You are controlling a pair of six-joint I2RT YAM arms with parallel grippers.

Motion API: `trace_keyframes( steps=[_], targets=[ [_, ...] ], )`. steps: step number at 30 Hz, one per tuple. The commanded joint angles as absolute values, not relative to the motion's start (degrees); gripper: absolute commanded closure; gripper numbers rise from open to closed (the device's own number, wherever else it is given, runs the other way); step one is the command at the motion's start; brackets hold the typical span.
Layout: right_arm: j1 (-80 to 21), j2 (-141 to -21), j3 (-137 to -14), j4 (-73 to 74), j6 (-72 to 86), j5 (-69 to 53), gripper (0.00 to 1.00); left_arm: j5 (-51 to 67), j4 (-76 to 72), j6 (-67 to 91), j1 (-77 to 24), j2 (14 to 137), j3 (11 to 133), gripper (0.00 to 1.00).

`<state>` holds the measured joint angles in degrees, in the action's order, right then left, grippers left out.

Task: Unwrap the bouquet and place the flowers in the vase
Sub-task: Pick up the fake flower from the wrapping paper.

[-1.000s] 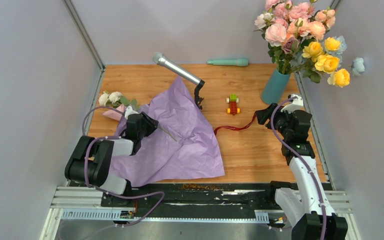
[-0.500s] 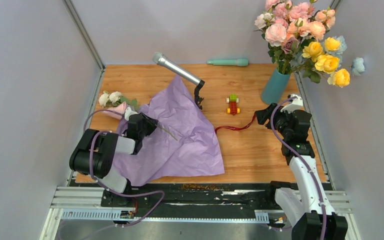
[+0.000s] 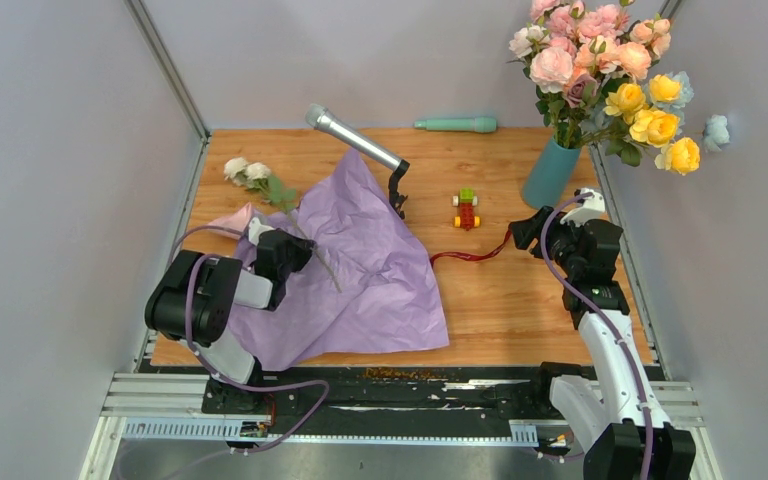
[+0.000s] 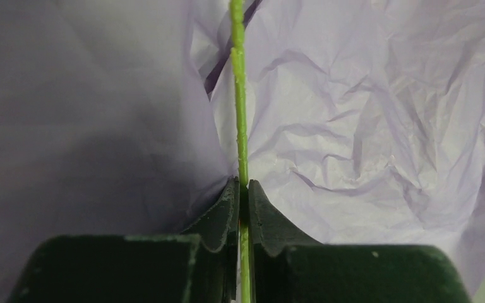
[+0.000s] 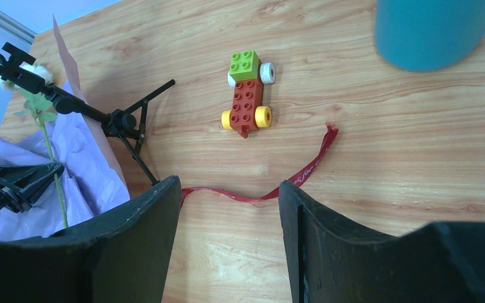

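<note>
1. The left gripper (image 4: 242, 186) has its jaws pinched together on a thin green stem (image 4: 240, 113), low on its length. The cream blooms (image 3: 245, 170) hang out toward the far left, beyond the spread-out paper wrap (image 3: 370, 280).
2. The right gripper (image 5: 228, 185) has its jaws apart and holds nothing. It hovers over the loose ribbon (image 3: 470, 256), near the vase (image 3: 550, 172).
3. The vase stands at the far right, already packed with flowers (image 3: 590, 50). It is well apart from the held stem.
4. Risk: the stem is slim and top-heavy, so it may pivot or slide in the pinch during the carry.
5. Risk: the swinging blooms could clip the microphone stand (image 3: 397, 188), or the stem could drag the paper along.
6. Risk: the vase mouth is crowded, so the stem tip may catch on leaves, miss the opening or nudge the vase over.
</note>
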<state>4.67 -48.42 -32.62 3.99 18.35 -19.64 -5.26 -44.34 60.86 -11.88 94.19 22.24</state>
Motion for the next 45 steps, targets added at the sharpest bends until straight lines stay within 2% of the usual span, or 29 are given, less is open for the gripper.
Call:
trace_keyframes(
  steps=[1, 4, 14, 23, 33, 38, 45],
  targets=[
    [4.48, -48.26, -32.74, 2.27, 17.51, -20.27, 0.41, -7.12, -47.02, 61.50, -11.69, 93.21, 20.94, 0.93],
    [4.48, -48.12, -32.78, 2.44, 17.41, -20.22, 0.41, -7.85, -46.71, 61.39, -11.73, 90.82, 20.12, 1.00],
    [4.48, -47.92, -32.69, 2.63, 17.24, -20.12, 0.41, -8.61, -45.66, 57.44, -11.69, 80.69, 17.66, 1.00],
    [4.48, -46.13, -32.66, 2.87, 16.47, -22.45, 0.41, -3.89, -36.04, 43.20, -11.73, 61.60, 19.10, 1.00],
    [4.26, -45.30, -33.17, -1.99, 17.35, -39.50, 0.36, 6.41, -21.60, 30.01, -13.74, 41.69, 24.40, 1.00],
    [2.79, -45.03, -35.85, -2.76, 19.14, -46.39, 0.32, 10.96, -18.82, 25.61, -17.45, 36.82, 28.12, 1.00],
    [-3.39, -48.42, -40.98, -5.25, 24.22, -55.69, 0.30, 11.16, -21.51, 24.41, -30.14, 37.33, 30.70, 1.00]
  ],
)
